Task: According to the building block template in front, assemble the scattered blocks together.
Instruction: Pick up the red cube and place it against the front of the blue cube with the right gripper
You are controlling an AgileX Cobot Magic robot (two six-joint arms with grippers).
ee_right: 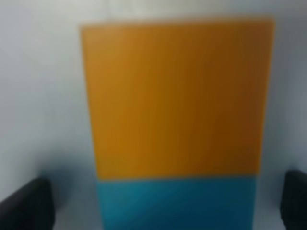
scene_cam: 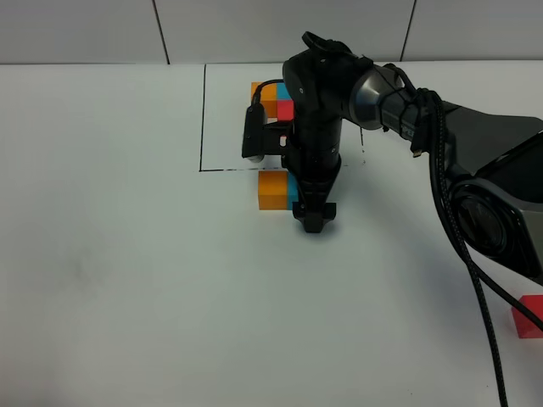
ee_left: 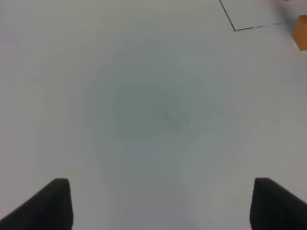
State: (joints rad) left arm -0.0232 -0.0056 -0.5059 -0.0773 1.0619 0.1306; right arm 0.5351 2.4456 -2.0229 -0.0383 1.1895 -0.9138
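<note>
The building block template (scene_cam: 271, 99) lies inside a thin black outline (scene_cam: 204, 119) at the back, with orange, blue and red cubes partly hidden behind my right arm. Just in front of the outline, the orange block (scene_cam: 272, 189) (ee_right: 175, 100) and the blue block (scene_cam: 293, 192) (ee_right: 175, 203) sit side by side, touching. My right gripper (scene_cam: 313, 217) (ee_right: 160, 206) is open around the blue block, with gaps on both sides. The red block (scene_cam: 529, 315) lies alone at the far right. My left gripper (ee_left: 160, 206) hangs open over bare table, with the orange block (ee_left: 302, 32) at the frame's edge.
The white table (scene_cam: 127, 280) ends at a tiled wall (scene_cam: 85, 30) behind. My right arm's black cable (scene_cam: 475, 280) runs down the right side, near the red block. A corner of the black outline (ee_left: 235, 29) shows in the left wrist view.
</note>
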